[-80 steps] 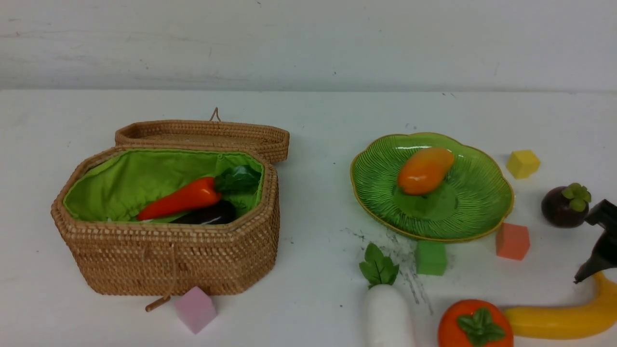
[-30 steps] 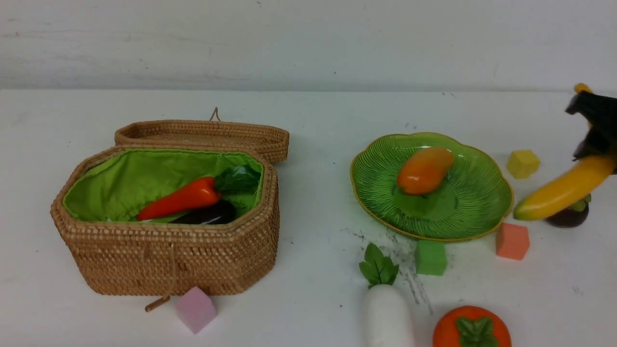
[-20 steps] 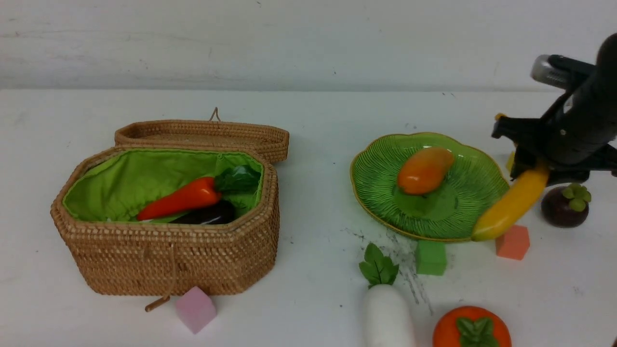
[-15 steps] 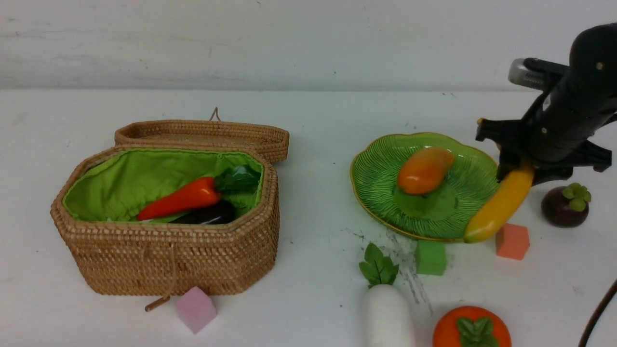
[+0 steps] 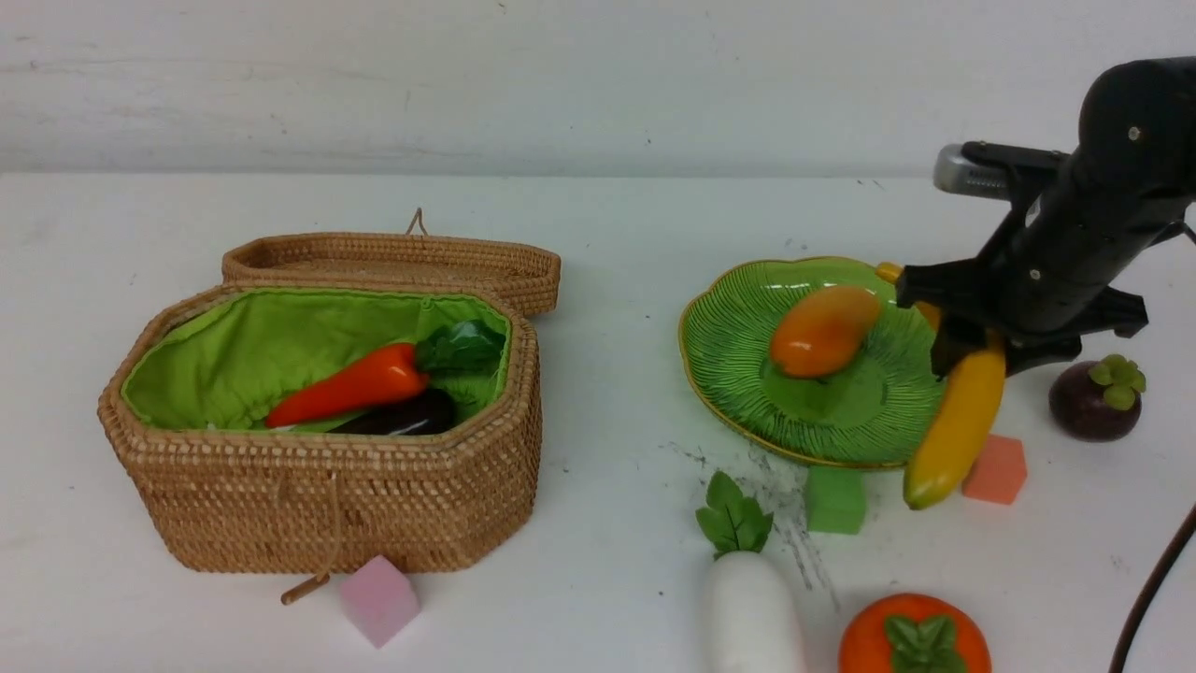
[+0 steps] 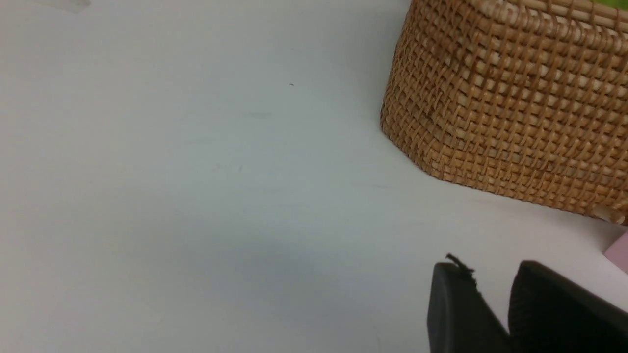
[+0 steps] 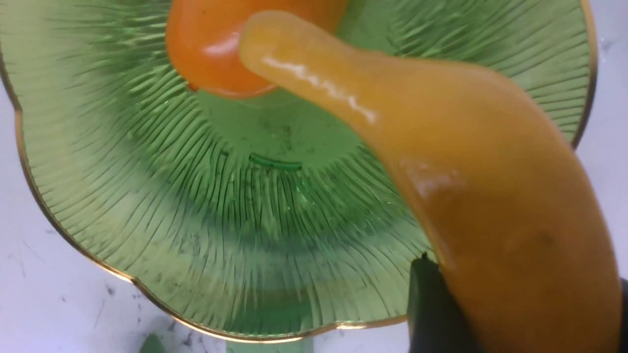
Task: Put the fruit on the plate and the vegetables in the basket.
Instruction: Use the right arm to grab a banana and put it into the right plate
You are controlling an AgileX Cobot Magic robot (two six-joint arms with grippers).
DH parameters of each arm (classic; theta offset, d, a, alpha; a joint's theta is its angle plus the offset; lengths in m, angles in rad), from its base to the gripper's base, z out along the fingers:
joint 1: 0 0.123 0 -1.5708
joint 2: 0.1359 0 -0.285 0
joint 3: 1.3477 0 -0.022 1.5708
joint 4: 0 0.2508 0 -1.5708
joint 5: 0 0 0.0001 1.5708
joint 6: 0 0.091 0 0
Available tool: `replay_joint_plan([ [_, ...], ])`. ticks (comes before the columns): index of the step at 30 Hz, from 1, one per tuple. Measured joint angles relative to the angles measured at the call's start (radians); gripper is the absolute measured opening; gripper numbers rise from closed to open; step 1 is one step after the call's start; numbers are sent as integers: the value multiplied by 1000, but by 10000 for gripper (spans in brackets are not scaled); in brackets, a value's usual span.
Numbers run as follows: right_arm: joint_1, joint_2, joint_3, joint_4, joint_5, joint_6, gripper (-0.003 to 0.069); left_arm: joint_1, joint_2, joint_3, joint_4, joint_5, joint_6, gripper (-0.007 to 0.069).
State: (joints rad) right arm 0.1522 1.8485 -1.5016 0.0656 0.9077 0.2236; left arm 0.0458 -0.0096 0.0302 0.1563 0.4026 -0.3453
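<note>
Right fingers (image 7: 525,309): closed around the banana (image 7: 515,196). Left fingers (image 6: 493,264): tips a little apart, nothing seen between them.

The banana is the piece in hand. In my front view it crosses the right side of the scalloped green glass plate (image 5: 747,411); whether it touches the glass I cannot tell. Its release onto the plate remains to be done.

Progress, fruit: mango (image 5: 822,332) on the plate. Persimmon (image 5: 864,645) and mangosteen (image 5: 1089,402) on the table (image 5: 617,393), both to be fetched.

Progress, vegetables: carrot (image 5: 346,385) and eggplant (image 5: 411,414) in the green-lined wicker basket (image 5: 327,514), lid (image 5: 392,262) open behind. White radish (image 5: 752,608) outside, the only vegetable left. Estimate: about halfway, counting the banana as under way.

Surface: white, with dark smudges between radish and plate. Foam cubes, outside the task: green cube (image 5: 834,500) by the plate's near rim, coral cube (image 5: 995,469) beside the banana, pink cube (image 5: 378,600) by the basket.

Room: plain pale wall (image 5: 598,84) behind, faintly scuffed. Nothing further of the room shows.
</note>
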Motion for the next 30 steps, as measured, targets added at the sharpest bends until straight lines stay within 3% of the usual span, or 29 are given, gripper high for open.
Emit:
replay_joint_plan([
  [19,0,64,0,2,-108,2,327,0,0,0,0,0,0,186],
  [24,-1,92,-11,2,-144,66,327,0,0,0,0,0,0,186],
  [30,-33,163,-51,44,-181,237,327,0,0,0,0,0,0,192],
])
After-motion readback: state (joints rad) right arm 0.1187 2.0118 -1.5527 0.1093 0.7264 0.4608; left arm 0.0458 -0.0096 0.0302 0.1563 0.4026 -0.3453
